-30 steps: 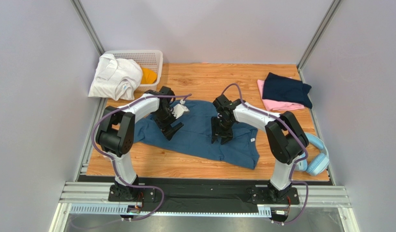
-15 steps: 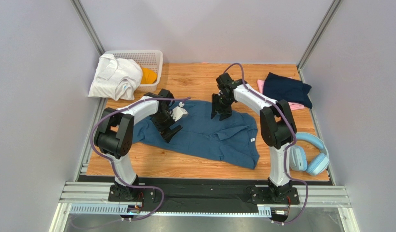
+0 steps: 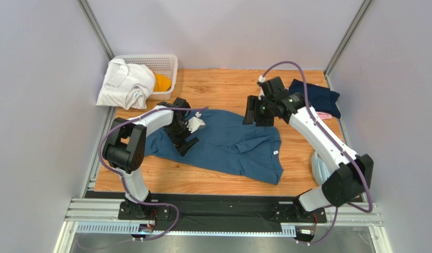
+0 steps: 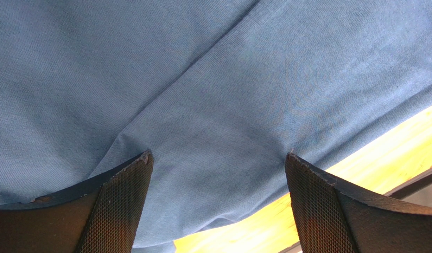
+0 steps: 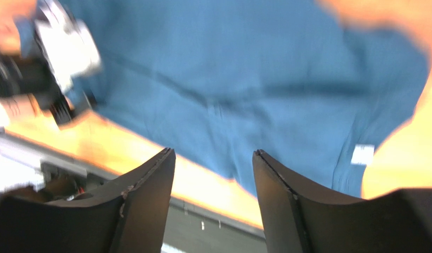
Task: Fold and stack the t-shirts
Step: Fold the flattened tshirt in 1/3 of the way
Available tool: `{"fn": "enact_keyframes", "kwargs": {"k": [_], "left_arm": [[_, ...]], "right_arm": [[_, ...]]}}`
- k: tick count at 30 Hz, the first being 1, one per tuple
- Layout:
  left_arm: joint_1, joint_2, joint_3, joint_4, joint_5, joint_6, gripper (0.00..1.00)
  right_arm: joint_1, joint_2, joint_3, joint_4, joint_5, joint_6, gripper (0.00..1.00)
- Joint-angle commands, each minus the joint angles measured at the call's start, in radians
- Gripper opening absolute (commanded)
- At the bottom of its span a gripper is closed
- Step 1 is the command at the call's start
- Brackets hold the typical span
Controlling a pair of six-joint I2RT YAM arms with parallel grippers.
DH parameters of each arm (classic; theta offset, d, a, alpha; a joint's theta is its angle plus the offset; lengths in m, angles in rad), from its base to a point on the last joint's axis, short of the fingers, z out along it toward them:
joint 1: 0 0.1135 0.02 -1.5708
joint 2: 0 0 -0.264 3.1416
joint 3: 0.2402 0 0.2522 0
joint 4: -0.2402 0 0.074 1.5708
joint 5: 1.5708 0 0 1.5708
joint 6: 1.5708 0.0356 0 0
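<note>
We see the blue shirt [image 3: 228, 145] spread across the middle of the desk [image 3: 218, 84], rumpled, with a small white label [image 3: 275, 153] near its right hem. The left pincer [image 3: 182, 138] sits low on the shirt's left part. In its wrist view the left pincer [image 4: 218, 155] has its fingers [image 4: 123, 211] wide apart with nothing between them, and the tips seem to touch the cloth near its edge. The right pincer [image 3: 254, 112] hangs over the shirt's far edge. Its wrist view is blurred, yet we can tell the right pincer [image 5: 213, 151] is spread and empty, above the cloth.

At the far right a navy shirt [image 3: 318, 97] lies folded on a pink one [image 3: 324, 115]. At the far left, a white garment [image 3: 125, 84] and an orange one [image 3: 161, 83] rest at a basket [image 3: 162, 63].
</note>
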Motion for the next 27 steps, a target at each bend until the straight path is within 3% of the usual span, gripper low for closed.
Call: {"fn": "enact_keyframes", "kwargs": {"k": [1,4,13,27], "left_arm": [[-0.010,-0.024,0.011,0.007,0.013,0.001,1.00],[-0.014,-0.019,0.018,0.008,0.010,0.001,1.00],[-0.016,-0.010,0.029,0.008,0.004,0.002,1.00],[-0.016,-0.040,0.015,0.010,-0.011,0.015,1.00]], "right_arm": [[0.016,0.001,-0.269,0.120,-0.091,0.059,0.56],[0.040,0.019,-0.348,0.165,-0.109,0.067,0.51],[0.056,0.151,-0.337,0.179,-0.086,0.041,0.49],[0.051,0.406,-0.069,0.148,-0.044,-0.010,0.44]]}}
